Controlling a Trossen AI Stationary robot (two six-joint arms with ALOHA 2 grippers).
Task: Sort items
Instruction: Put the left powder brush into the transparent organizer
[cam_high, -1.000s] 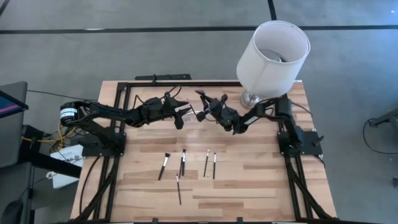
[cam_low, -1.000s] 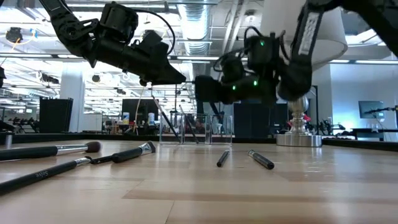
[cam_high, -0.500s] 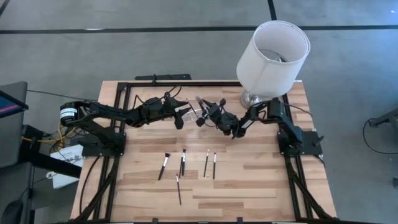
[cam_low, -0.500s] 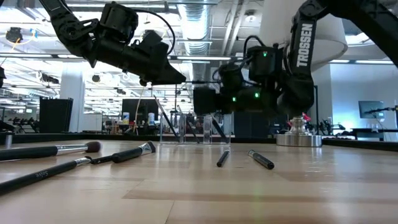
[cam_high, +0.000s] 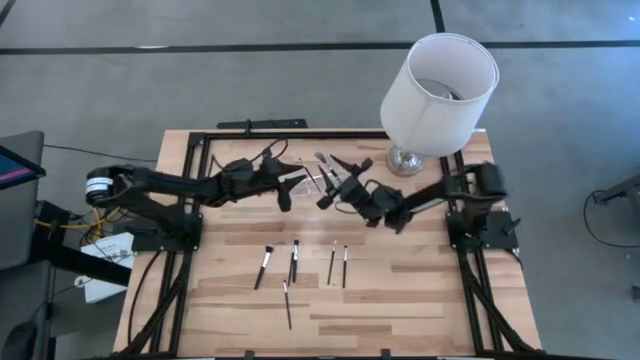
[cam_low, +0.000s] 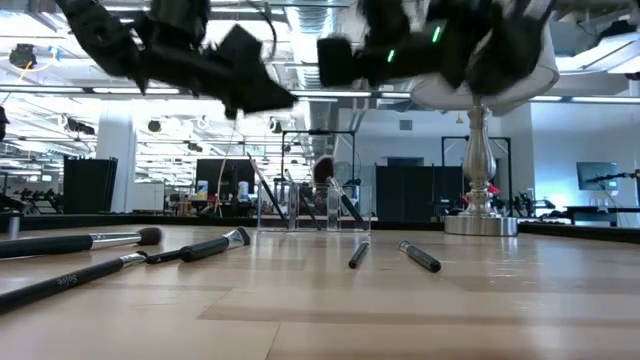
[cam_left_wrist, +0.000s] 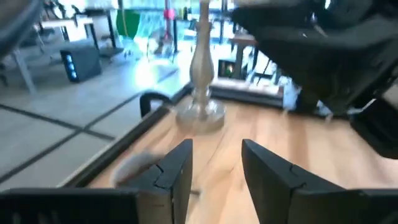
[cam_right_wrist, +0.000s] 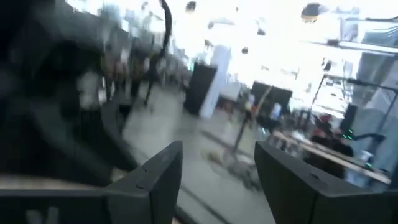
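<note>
Both my grippers empty, jaws apart: left gripper (cam_high: 296, 180), right gripper (cam_high: 335, 180). Loose brushes (cam_high: 297, 262) lie toward the near edge, lengthwise, probably nearer left.

The high view looks straight down on the whole table (cam_high: 400, 300) and both arms. The low view sits at tabletop level, close to the brushes (cam_low: 190, 247), facing across the wood into the room; it shares those brushes (cam_high: 300, 262) and the lamp (cam_high: 438, 90) with the high view. The 2 wrist views look forward past their own fingers (cam_left_wrist: 177, 174) (cam_right_wrist: 155, 180); the left wrist view also catches the lamp base (cam_left_wrist: 200, 112) seen in the low view (cam_low: 480, 222).
</note>
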